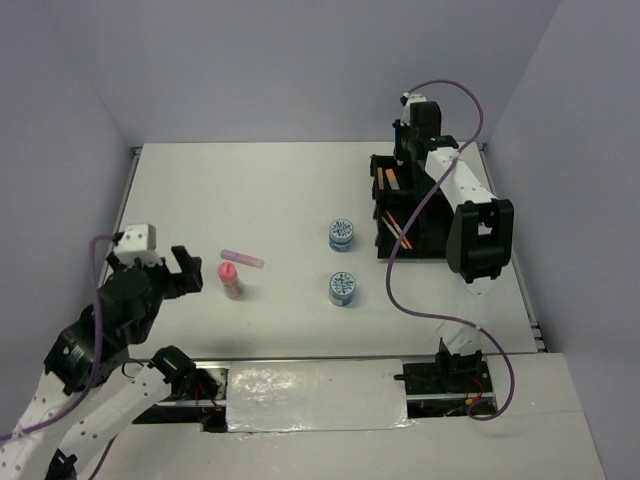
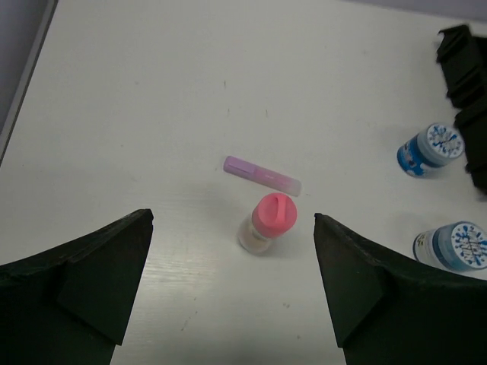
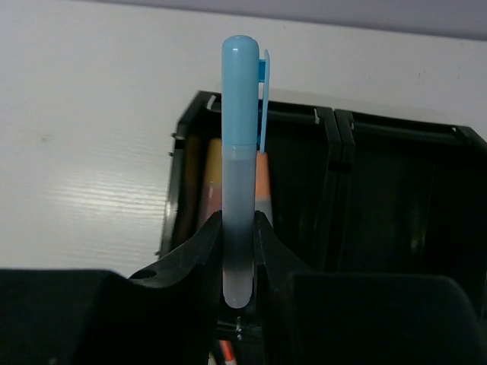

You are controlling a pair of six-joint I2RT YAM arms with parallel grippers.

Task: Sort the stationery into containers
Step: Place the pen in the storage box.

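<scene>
One blue highlighter [image 3: 242, 114], upright, cap up, lower barrel pinched between the fingers of the right gripper [image 3: 240, 228]: clenched on it, grasping nothing else. Hangs over the left end of one black tray [image 3: 396, 190], in front of a compartment with two orange sticks in it. In the overhead view, inside the same tray, thin pens [image 1: 397, 228] side by side, probably two, one orange and one yellow, though the arm hides part of them.

Out on the white table [image 1: 300, 190], apart from the tray: two round blue-white tubs, far tub [image 1: 341, 235] and near tub [image 1: 343, 289], both upright, not touching. Further left, one pink bottle [image 1: 232, 279], upright, pink cap on. One purple highlighter [image 1: 243, 259], flat on the table just behind the bottle.

Left gripper [image 1: 160, 262]: released, jaws spread wide, holding nothing. Faces the pink bottle from the near-left side and stops short of it; in the wrist view, bottle framed between the two fingers [image 2: 91, 281], untouched.

Left arm folded low at the near-left corner of the table, elbow bent, wrist lifted. Right arm stretched far out along the right side, above the tray, wrist turned down at the far end, a purple cable [image 1: 470, 100] looping over it.
</scene>
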